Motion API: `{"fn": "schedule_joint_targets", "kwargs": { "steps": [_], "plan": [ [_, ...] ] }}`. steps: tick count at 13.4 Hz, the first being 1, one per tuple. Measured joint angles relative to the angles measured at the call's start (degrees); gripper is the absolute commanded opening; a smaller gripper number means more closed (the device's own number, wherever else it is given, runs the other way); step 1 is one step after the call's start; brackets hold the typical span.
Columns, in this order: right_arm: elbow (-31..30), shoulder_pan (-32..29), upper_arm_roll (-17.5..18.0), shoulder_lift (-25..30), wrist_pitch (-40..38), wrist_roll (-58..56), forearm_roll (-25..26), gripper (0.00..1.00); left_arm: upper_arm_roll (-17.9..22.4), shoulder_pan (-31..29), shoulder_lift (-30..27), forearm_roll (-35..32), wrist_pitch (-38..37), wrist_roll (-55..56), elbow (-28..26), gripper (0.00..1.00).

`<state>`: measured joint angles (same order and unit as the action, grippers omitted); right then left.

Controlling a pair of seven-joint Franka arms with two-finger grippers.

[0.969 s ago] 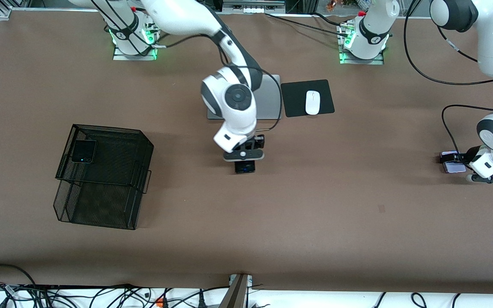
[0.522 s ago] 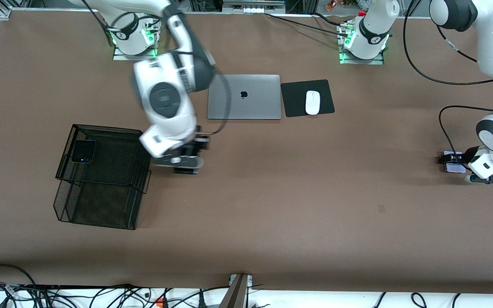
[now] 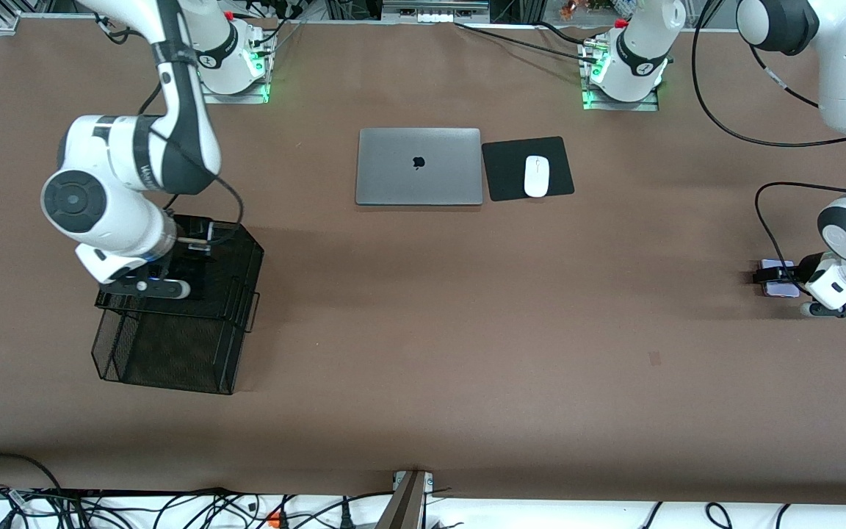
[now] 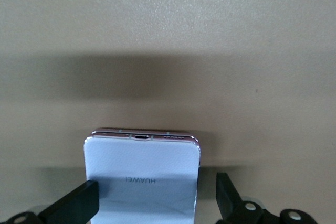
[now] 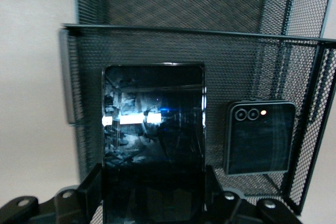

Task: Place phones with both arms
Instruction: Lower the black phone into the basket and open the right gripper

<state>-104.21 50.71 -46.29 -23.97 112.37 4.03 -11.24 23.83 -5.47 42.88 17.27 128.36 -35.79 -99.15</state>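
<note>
My right gripper [image 5: 152, 187] is shut on the long black slab phone [image 5: 153, 129], holding it by its long edges over the upper tier of the black mesh basket [image 3: 245, 246]. The small black flip phone [image 5: 259, 137] lies flat in that tier, beside the held phone; in the front view the right arm's wrist hides it. At the left arm's end of the table the pale lavender flip phone [image 3: 783, 289] lies flat on the brown surface. My left gripper [image 4: 156, 190] is open around it, with one finger clearly apart from its edge.
A closed silver laptop [image 3: 418, 167] lies mid-table toward the bases. Beside it a white mouse [image 3: 536, 176] sits on a black pad [image 3: 505, 170]. The basket's lower tier [image 3: 166, 356] juts toward the front camera. Cables [image 3: 173, 507] run along the front edge.
The right arm has swung from the table's middle to over the basket, carrying the slab phone. The left hand has stayed at the lavender phone.
</note>
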Motion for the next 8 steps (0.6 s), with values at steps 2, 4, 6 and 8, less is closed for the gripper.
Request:
{"fn": "schedule_joint_targets", "kwargs": {
  "steps": [2, 4, 6, 8],
  "plan": [
    [-1.96, -0.20, 0.07, -0.60, 2.47, -0.32, -0.74, 0.46, 0.00, 0.02, 0.02, -1.76, 0.34, -0.16, 0.43, 1.00],
    [-2.19, -0.27, 0.11, -1.41, 3.15, -0.48, -3.01, 1.00, 0.00, 0.02, 0.08, -3.60, 0.47, -0.16, 1.48, 1.00],
    [-1.64, -0.26, 0.21, -1.73, 3.35, -0.49, -3.69, 1.00, 0.01, -0.03, 0.32, -3.84, 0.47, -0.16, 1.75, 1.00],
    [0.02, -0.27, 0.21, -1.67, 2.70, -0.51, -3.70, 1.00, 0.01, -0.04, 0.59, -3.84, 0.46, -0.15, 1.73, 1.00]
  ]
}}
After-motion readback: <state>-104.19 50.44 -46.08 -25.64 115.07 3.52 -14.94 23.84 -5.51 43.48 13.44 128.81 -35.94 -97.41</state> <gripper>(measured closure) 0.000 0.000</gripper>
